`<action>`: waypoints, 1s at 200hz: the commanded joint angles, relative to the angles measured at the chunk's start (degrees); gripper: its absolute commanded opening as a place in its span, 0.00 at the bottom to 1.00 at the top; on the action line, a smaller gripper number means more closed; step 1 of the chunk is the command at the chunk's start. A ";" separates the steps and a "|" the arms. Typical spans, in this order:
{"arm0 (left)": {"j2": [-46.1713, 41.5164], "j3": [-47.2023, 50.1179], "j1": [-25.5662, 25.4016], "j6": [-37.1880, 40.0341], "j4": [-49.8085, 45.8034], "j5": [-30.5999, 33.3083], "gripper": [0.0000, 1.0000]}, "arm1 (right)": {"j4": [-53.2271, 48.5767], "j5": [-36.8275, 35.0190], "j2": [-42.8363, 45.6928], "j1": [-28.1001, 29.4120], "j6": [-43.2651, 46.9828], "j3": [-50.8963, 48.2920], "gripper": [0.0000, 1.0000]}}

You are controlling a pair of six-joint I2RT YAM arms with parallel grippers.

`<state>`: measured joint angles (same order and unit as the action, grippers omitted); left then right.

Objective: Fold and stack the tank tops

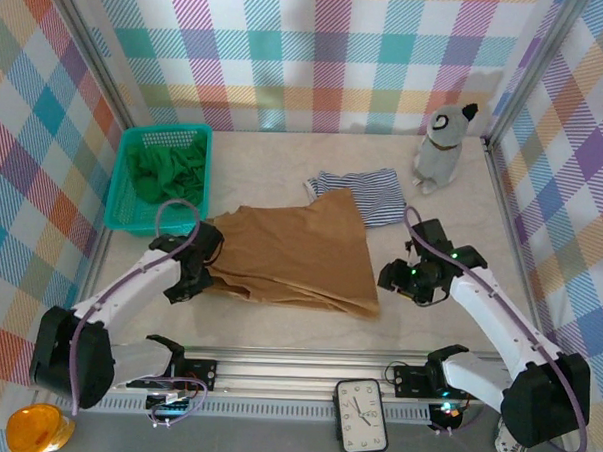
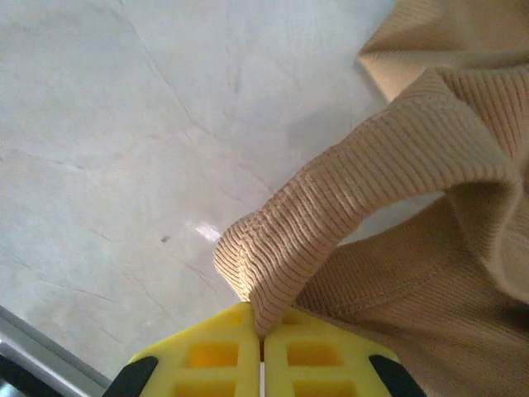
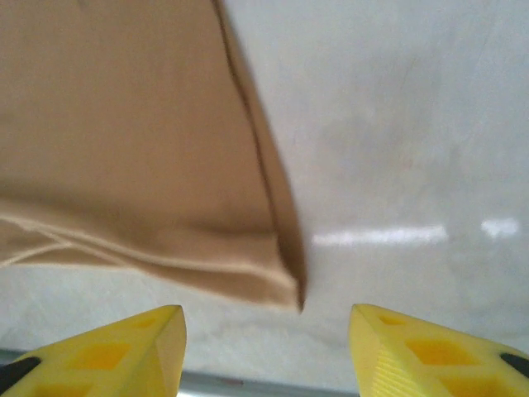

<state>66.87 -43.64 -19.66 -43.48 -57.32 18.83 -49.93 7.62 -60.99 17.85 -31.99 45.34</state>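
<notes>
The green tank top [image 1: 164, 170] lies bunched and unfolded in the teal basket [image 1: 117, 203]. The left gripper [image 2: 261, 321] pinches a strap of the tan tank top [image 1: 290, 251], which lies part-folded mid-table with its far corner touching the striped tank top [image 1: 373, 194]. The right gripper [image 3: 266, 331] hovers at the tan top's corner with fingers spread and empty, and stacking looks not yet begun.

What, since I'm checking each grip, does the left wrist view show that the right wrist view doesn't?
Left wrist: the fingers of the left gripper shut on a ribbed strap of the tan tank top, arched into a loop. Right wrist: the fingers of the right gripper apart, holding nothing, near the top's folded corner lying flat. Both: tan cloth, pale table, yellow fingers.
</notes>
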 commanded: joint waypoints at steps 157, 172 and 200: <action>50.00 -47.98 -19.25 9.26 14.17 -16.61 0.41 | 22.06 0.27 -55.68 -7.74 26.65 40.66 0.62; 51.33 -44.66 -20.23 8.01 16.76 -18.40 0.41 | 18.01 -0.62 -58.84 -7.73 26.51 44.05 0.62; 50.40 -36.93 -21.02 6.82 17.15 -18.62 0.41 | 13.02 -1.93 -63.12 -7.74 26.05 49.47 0.63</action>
<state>118.96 -85.52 -40.12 -36.14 -39.92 2.15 -29.93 6.15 -121.05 10.46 -6.76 89.89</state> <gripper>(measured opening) 0.415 0.622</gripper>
